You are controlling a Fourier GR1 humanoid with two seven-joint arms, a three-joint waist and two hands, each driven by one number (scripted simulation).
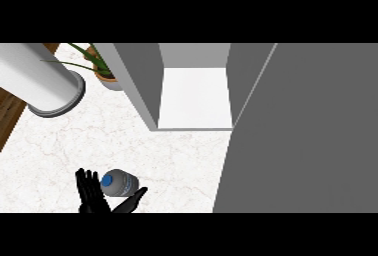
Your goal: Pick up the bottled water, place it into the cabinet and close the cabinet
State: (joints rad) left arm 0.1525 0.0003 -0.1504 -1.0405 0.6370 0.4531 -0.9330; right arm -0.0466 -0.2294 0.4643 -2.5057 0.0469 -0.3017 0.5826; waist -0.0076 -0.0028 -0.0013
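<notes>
The bottled water [119,183] stands upright on the white marble counter [111,140], seen from above as a pale round body with a blue cap. My left hand [91,196] comes in from the lower edge, open. Its straight fingers stand just left of the bottle and its thumb [133,198] reaches under the bottle's right side. I cannot tell whether the hand touches the bottle. The grey cabinet [140,85] stands open at the back, showing a white shelf floor [195,98]. Its big grey door [310,130] swings out over the right half of the view. My right hand does not show.
A large white cylinder [40,75] leans in at the upper left. A potted plant [103,70] stands between it and the cabinet's left wall. A strip of wood [10,107] borders the counter on the left.
</notes>
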